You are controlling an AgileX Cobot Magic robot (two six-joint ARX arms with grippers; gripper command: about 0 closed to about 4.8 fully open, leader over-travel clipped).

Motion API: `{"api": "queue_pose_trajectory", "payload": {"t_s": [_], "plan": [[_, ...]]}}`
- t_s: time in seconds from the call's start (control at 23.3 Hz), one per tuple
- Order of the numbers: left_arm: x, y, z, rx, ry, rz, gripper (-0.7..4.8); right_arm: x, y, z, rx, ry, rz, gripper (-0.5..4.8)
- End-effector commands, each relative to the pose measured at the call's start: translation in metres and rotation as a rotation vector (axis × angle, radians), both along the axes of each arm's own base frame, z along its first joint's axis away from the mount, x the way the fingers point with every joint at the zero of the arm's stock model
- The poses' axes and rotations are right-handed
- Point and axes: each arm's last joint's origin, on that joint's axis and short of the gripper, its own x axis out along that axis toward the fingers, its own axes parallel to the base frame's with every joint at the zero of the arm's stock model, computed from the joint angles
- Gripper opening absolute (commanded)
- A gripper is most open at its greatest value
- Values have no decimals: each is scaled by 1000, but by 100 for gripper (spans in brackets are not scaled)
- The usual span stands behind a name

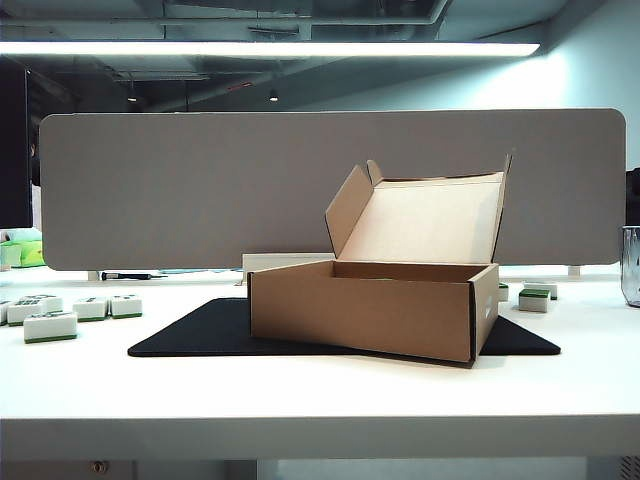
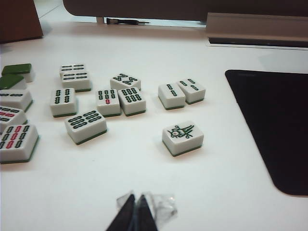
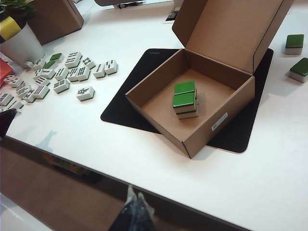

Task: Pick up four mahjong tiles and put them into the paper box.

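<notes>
The left gripper, fingers pinched together on nothing, hangs above the white table, loose mahjong tiles spread at its 12 o'clock. The right gripper, likewise closed and empty, hovers off the table's near edge. In the open paper box on the black mat, green-backed stacked tiles sit, perhaps four.

Left gripper closed, empty, low over table; right gripper closed, empty, raised.
</notes>
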Motion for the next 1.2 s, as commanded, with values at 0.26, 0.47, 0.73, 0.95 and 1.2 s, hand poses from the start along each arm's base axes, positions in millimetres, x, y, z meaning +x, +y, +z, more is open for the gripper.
{"api": "queue_pose_trajectory", "payload": {"t_s": [0.26, 0.47, 0.73, 0.95, 1.2], "plan": [[0, -1, -1, -5, 11, -24, -6, 0, 0, 2, -2, -18, 0, -1], [0, -1, -1, -5, 11, -24, -6, 0, 0, 2, -2, -18, 0, -1], [0, -1, -1, -5, 11, -24, -6, 1, -1, 2, -34, -39, -16, -1], [0, -1, -1, -5, 11, -24, -6, 23, -3, -10, -50, -153, -154, -1], [0, -1, -1, -5, 11, -24, -6, 54, -4, -67, 1, -220, -247, -1]]}}
